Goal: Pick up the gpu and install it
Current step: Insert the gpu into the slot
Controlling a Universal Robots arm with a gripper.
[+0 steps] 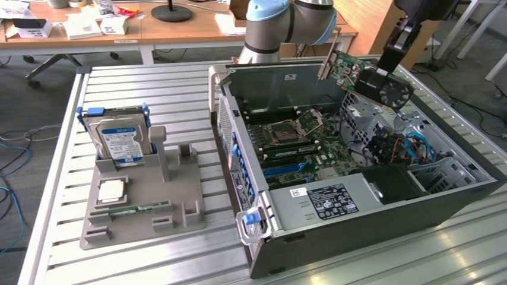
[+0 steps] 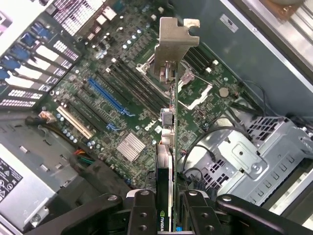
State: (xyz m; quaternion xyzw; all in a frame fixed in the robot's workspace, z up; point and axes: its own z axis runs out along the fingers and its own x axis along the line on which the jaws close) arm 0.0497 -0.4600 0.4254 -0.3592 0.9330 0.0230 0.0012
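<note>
Black fingers (image 2: 142,211) of the hand (image 2: 167,210) sit closest to the wrist camera. They are pinched on the gpu (image 2: 166,166), which runs edge-on away from them to its pale bracket (image 2: 177,46). The card is therefore off the worktop and in the air, gripped partway along its length.

Reading the exterior view from its left, a grey holder (image 1: 142,184) stands on the slatted worktop (image 1: 158,83) beside the computer case (image 1: 348,237). It carries the hard drive (image 1: 120,139) upright and the green RAM stick (image 1: 130,209) lying flat, both well apart from the case. Inside the case the motherboard (image 1: 293,142) lies open to above. Over the case's far corner, on the exterior view's right, the gpu hangs tilted above the rim.

I judge three risks:
- **Bracket:** It leads the card and looks likeliest to catch a case wall, or a board part such as the CPU socket (image 2: 195,90), if the card goes down crooked.
- **Grip:** The pinch holds a thin card partway along its length, so a knock could pivot it between the fingers.
- **Slot:** The blue slot (image 2: 110,98) is narrow, and a card not square to it could jam or scrape its contacts.

For room to move, the middle of the case above the board is open. It is tighter toward the case's right side, where the drive cage (image 2: 244,152) and loose cables (image 1: 408,145) crowd in. It is also tighter along the case's near side, where the power supply (image 1: 333,199) sits.
</note>
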